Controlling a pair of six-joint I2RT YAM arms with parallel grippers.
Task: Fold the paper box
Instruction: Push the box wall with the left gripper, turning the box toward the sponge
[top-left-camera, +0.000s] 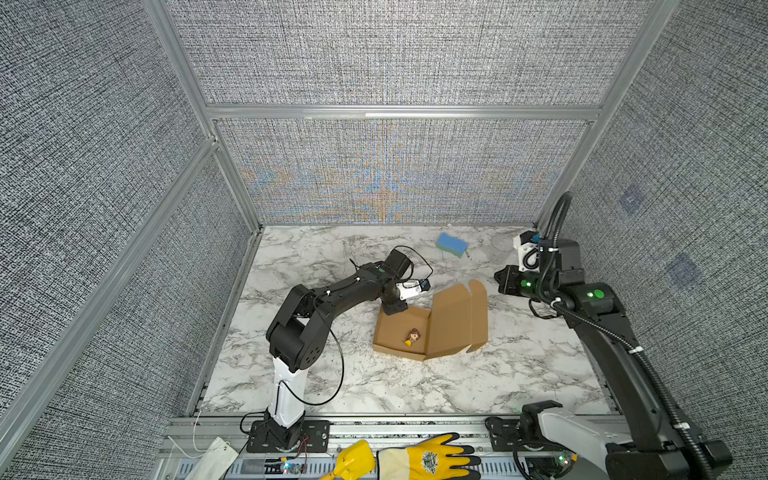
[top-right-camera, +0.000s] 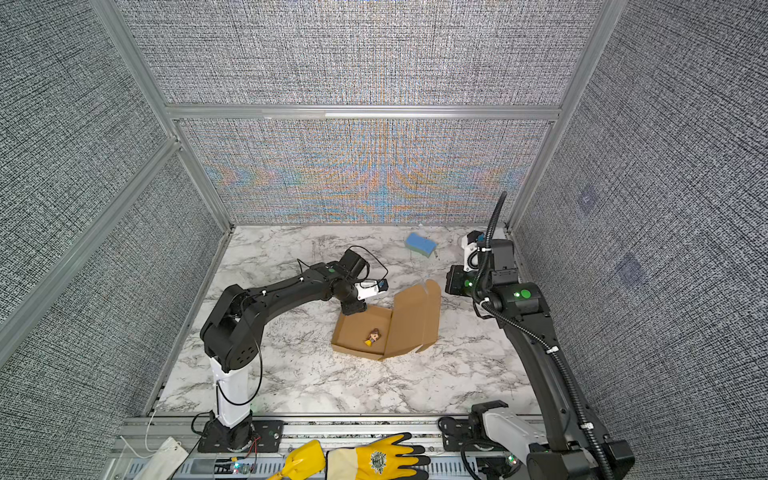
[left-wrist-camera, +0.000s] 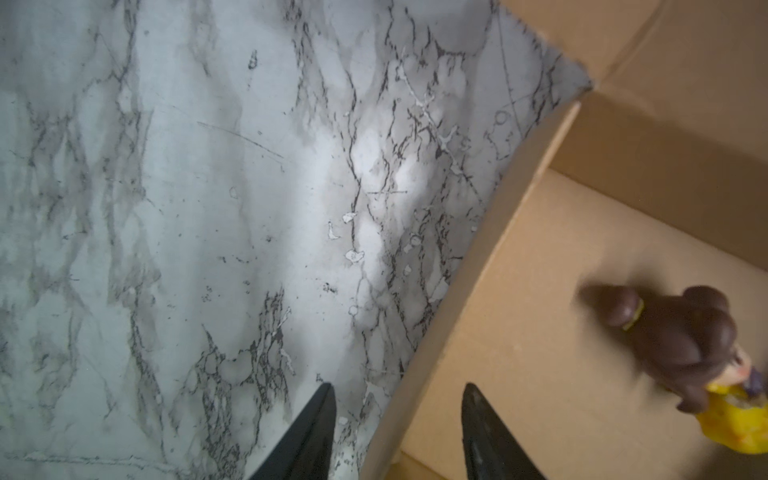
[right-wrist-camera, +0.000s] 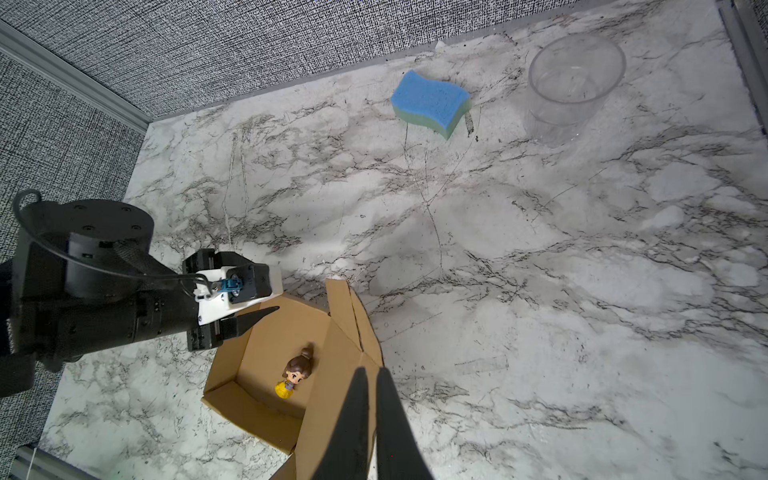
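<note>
When pinching the far wall (top-left-camera: 411, 313), grip low near its fold and keep it upright, to avoid buckling the cardboard.

In both top views: box (top-left-camera: 397, 332) at mid-counter (top-left-camera: 316, 382), tray walls up, lid (top-left-camera: 455, 320) raised on its right side. Left fingers (top-left-camera: 396, 310) at the far left corner. Right arm (top-left-camera: 598, 328) off to the right, near the lid but apart. Inside the tray, one toy (top-left-camera: 412, 336) lying by the lid's hinge, nothing more.

From the left wrist: left fingers apart, released, straddling the wall, one over bare counter, one inside the tray, neither touching cardboard. Better centred on the wall before clamping. Toy blurred, further inside the tray.

From the right wrist: right fingers (right-wrist-camera: 353, 415) clenched together on nothing, aimed toward the lid. Cup (right-wrist-camera: 575, 83) upright, seemingly empty, with sponge (right-wrist-camera: 430, 102) near it, both well apart from the box. Likely left to do: lid down and tabs tucked, clear of the toy.
</note>
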